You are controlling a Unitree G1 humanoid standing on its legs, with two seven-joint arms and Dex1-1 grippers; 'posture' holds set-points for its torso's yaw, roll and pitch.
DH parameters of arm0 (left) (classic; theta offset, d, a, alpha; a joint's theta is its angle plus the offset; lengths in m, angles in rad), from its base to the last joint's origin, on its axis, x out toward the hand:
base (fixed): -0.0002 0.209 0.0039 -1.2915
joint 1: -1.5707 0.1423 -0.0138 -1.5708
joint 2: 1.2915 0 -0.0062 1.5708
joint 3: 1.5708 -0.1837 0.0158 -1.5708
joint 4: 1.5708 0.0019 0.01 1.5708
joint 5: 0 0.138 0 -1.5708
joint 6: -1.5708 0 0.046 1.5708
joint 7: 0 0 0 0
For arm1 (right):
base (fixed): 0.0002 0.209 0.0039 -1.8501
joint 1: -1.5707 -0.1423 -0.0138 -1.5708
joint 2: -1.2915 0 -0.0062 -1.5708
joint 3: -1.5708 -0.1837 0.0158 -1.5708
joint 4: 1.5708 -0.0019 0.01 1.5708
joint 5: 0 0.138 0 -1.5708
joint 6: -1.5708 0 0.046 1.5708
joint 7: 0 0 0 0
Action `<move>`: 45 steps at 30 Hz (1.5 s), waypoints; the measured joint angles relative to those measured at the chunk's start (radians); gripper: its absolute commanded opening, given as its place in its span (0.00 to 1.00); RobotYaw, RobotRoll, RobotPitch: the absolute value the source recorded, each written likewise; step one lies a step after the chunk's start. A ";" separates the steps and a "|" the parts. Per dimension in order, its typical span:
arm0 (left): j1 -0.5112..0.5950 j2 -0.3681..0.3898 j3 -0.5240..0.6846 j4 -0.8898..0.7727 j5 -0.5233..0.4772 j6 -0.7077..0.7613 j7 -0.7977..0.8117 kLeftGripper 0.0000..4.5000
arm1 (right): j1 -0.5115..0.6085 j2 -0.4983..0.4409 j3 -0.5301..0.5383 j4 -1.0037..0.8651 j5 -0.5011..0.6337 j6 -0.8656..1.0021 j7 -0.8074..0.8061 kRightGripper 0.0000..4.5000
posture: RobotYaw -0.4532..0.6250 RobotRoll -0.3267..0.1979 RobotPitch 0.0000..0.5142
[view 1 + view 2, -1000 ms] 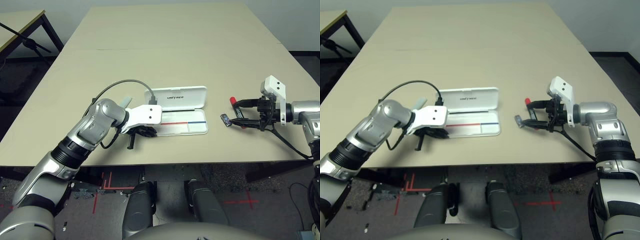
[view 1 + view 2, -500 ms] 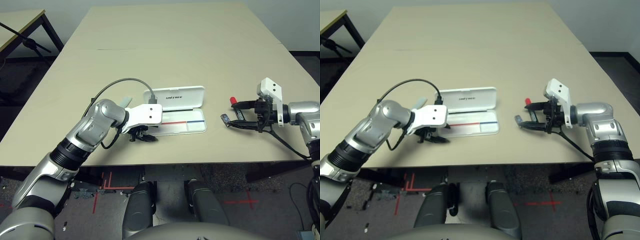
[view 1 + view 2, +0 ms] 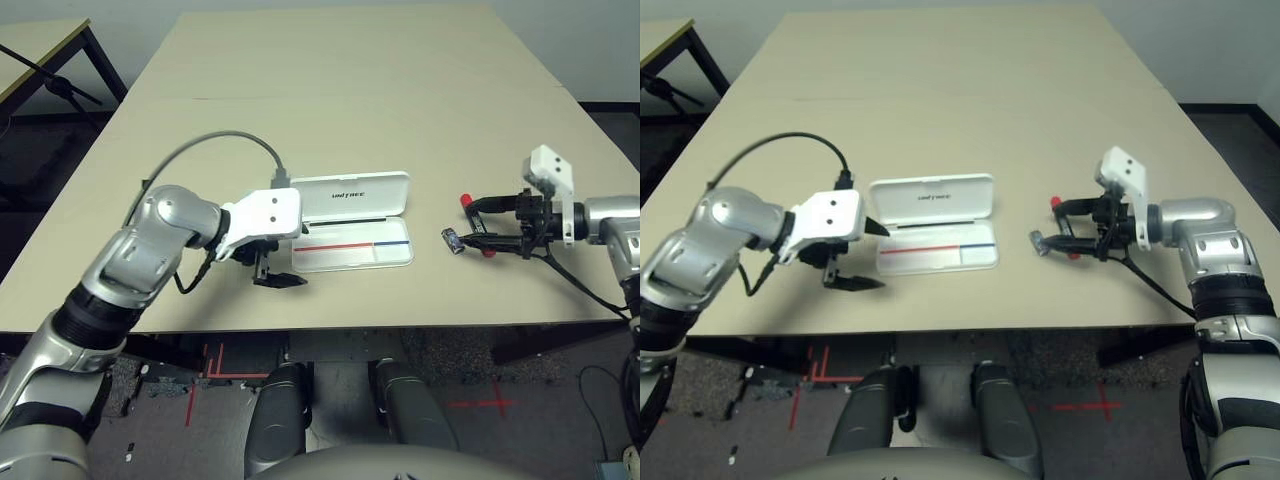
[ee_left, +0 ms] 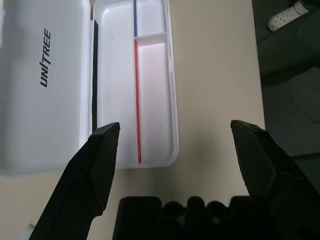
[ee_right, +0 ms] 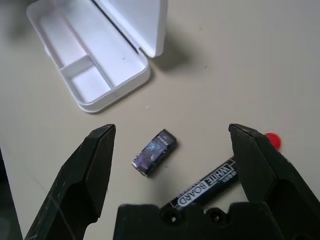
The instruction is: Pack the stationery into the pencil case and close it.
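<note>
The white pencil case lies open in the middle of the table, its lid tilted up behind the tray, which has a red and a blue line inside. My left gripper hovers open just left of the case's left end, nothing between its fingers. To the right lie a small dark eraser and a red marker with a black label. My right gripper stands open over them, the eraser just past its fingertips and the marker under its fingers.
The tan table stretches far behind the case. A second table with black legs stands at the far left. The table's front edge runs close below both grippers.
My left gripper has opened and risen beside the case's left end. The right gripper has stayed open over the eraser and marker.
</note>
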 measured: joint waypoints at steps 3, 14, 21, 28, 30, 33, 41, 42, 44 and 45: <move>0.005 -0.001 0.052 -0.029 -0.054 0.027 0.018 0.99 | 0.042 -0.031 -0.025 -0.074 0.008 0.099 -0.061 1.00 | 0.40 0.62 0.23; 0.018 -0.036 0.093 -0.041 -0.161 0.040 0.082 0.99 | 0.053 -0.046 -0.069 -0.267 0.020 0.547 -0.366 1.00 | 0.40 0.62 0.24; 0.033 -0.036 0.085 -0.068 -0.164 0.022 0.098 0.99 | -0.030 0.002 -0.011 -0.286 0.005 0.714 -0.493 1.00 | 0.41 0.62 0.24; 0.052 -0.034 0.075 -0.072 -0.164 0.021 0.108 0.99 | -0.049 0.053 0.063 -0.173 -0.027 0.705 -0.533 1.00 | 0.44 0.62 0.23; 0.052 -0.034 0.073 -0.076 -0.164 0.021 0.111 0.99 | -0.058 0.061 0.081 -0.152 -0.032 0.690 -0.534 1.00 | 0.44 0.62 0.23; 0.056 -0.034 0.069 -0.087 -0.164 0.021 0.118 0.99 | -0.061 0.074 0.095 -0.108 -0.047 0.658 -0.533 1.00 | 0.45 0.62 0.22; 0.055 -0.033 0.069 -0.105 -0.164 0.035 0.125 1.00 | -0.083 0.099 0.116 -0.057 -0.077 0.619 -0.530 0.91 | 0.46 0.62 0.22; 0.055 -0.033 0.069 -0.105 -0.164 0.037 0.125 1.00 | -0.083 0.099 0.119 -0.053 -0.083 0.613 -0.531 0.86 | 0.46 0.62 0.22; 0.055 -0.032 0.069 -0.105 -0.164 0.041 0.125 1.00 | -0.083 0.099 0.120 -0.046 -0.093 0.606 -0.531 0.71 | 0.46 0.62 0.22; 0.055 -0.031 0.069 -0.105 -0.164 0.043 0.125 1.00 | -0.084 0.099 0.120 -0.043 -0.093 0.603 -0.530 0.62 | 0.45 0.62 0.22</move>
